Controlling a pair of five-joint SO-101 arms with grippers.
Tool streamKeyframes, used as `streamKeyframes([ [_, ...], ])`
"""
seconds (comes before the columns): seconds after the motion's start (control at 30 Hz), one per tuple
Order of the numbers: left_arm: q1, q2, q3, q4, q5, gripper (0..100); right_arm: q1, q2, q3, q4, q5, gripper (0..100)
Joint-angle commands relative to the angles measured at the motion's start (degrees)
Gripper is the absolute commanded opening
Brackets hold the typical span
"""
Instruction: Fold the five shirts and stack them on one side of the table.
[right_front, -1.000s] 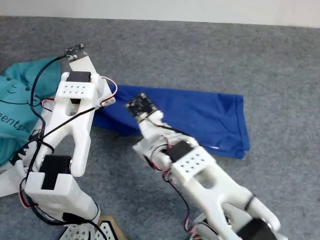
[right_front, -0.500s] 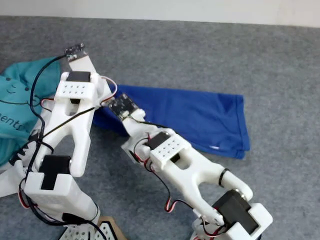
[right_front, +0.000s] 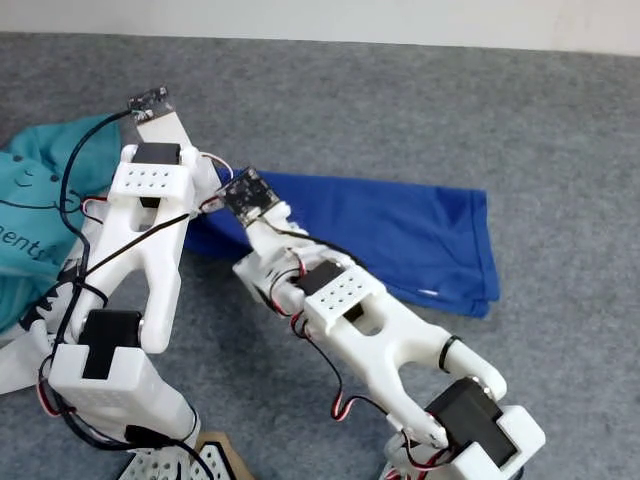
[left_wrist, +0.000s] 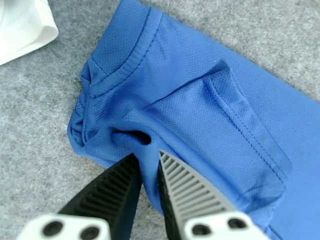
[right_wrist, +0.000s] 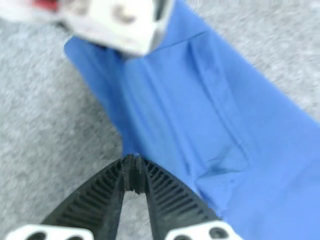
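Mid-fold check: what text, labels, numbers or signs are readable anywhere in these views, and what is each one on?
Teal shirt: dark lettering, cut off at the picture's edge; it cannot be read as a whole.
Blue shirt: small white mark near its hem, too small to read.
No other readable text, number or sign.

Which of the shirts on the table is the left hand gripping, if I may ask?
The blue shirt, pinched near its collar by the left hand; the teal shirt lies apart at the table's side, ungripped.
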Motion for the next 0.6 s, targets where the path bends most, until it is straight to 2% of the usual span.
streamKeyframes([
  [0.0, -0.84, -0.84, -0.22, -0.79, 0.18, 2, 1.98, -0.84, -2.68, -1.19, -0.26, 0.5],
  [0.1, -1.98, -0.84, -0.40, -0.88, 0.26, 2, 0.31, -2.07, -2.07, 3.65, -0.09, 1.2],
  [0.23, -4.70, -0.84, -0.40, -2.37, 0.62, 2, -2.42, -7.16, -0.40, 10.77, -0.09, 6.9],
  [0.4, -6.20, -0.84, -0.40, -3.34, 2.81, 2, -2.77, -9.98, 5.05, 7.52, -0.09, 7.3],
  [0.57, -5.93, -0.84, -0.13, -3.25, 3.16, 2, -2.77, -4.26, 5.14, 3.38, -0.35, 7.3],
])
